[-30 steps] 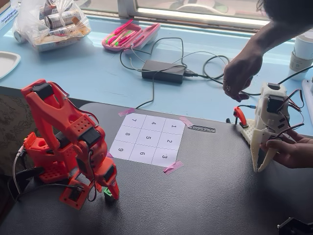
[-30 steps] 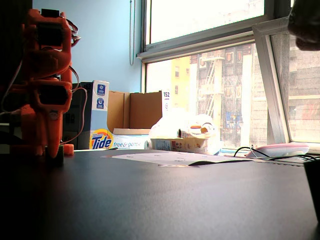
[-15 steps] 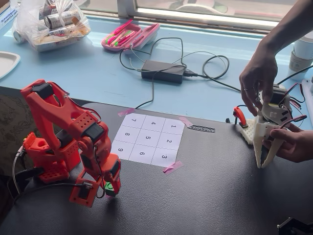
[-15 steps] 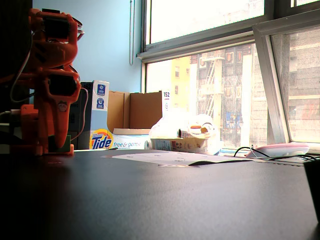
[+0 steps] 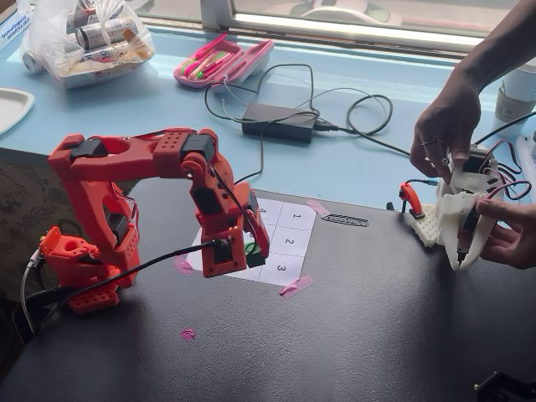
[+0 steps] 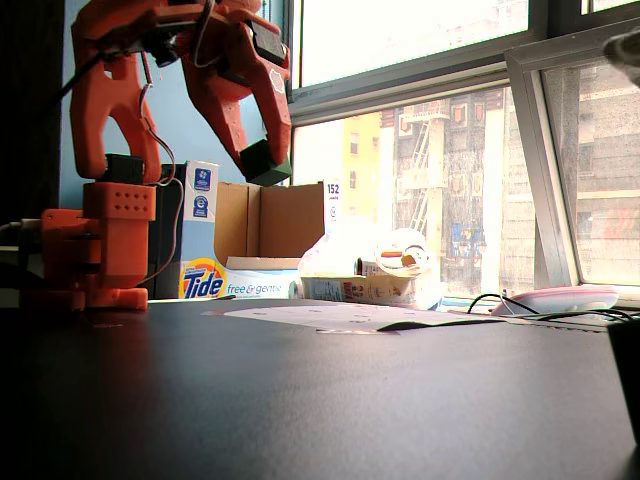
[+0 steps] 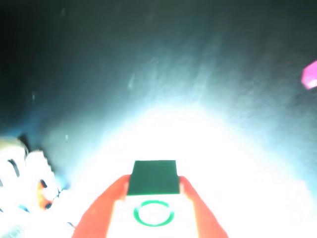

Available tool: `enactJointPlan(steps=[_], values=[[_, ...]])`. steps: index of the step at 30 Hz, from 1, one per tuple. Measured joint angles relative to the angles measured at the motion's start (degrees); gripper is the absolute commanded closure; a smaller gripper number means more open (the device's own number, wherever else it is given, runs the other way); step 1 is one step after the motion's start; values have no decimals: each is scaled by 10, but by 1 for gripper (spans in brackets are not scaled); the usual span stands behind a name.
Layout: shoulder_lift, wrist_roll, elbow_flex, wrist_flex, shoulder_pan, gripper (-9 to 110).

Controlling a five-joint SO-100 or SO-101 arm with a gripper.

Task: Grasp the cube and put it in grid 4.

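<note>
The cube [image 7: 154,177] is pinched in the gripper [image 5: 254,254] and held clear of the bench [image 5: 377,318], over the sheet. Carrying appears underway; next, cell 4 [image 5: 263,210] must be reached, then the cube lowered and let go.

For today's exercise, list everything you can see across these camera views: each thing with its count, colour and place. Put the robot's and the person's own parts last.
Cube: one, green, held between the tool's fingers, above the sheet.
Numbered sheet: one, white, on the dark table; cells 1, 2, 3 readable.
Tape scraps: several, pink, at the sheet's edges and on the table.
Power adapter: one, black, with cables, on the blue surface.
Pencil case: one, pink, open, near the window.
Plastic bag: one, clear, top left of a fixed view.
Detergent box: one, white, behind the arm.
White device: one, held by the person.
Arm: one, orange.
Tool: one, shut on the cube.
Hands: two, right edge.
</note>
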Motion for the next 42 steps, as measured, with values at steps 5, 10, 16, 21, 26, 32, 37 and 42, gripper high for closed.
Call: enactJointPlan(steps=[5,10,16,21,26,32,37,42], values=[[-51,0,-69,11,-79,101],[-88,0,-120,11,-165,101],[-145,4,-175,11,-266,101],[-198,15,-207,0,-333,101],[-243,22,-219,-18,-367,101],[-287,25,-225,-35,-388,101],[-323,29,-225,-42,-396,101],[-353,36,-225,-54,-410,101]])
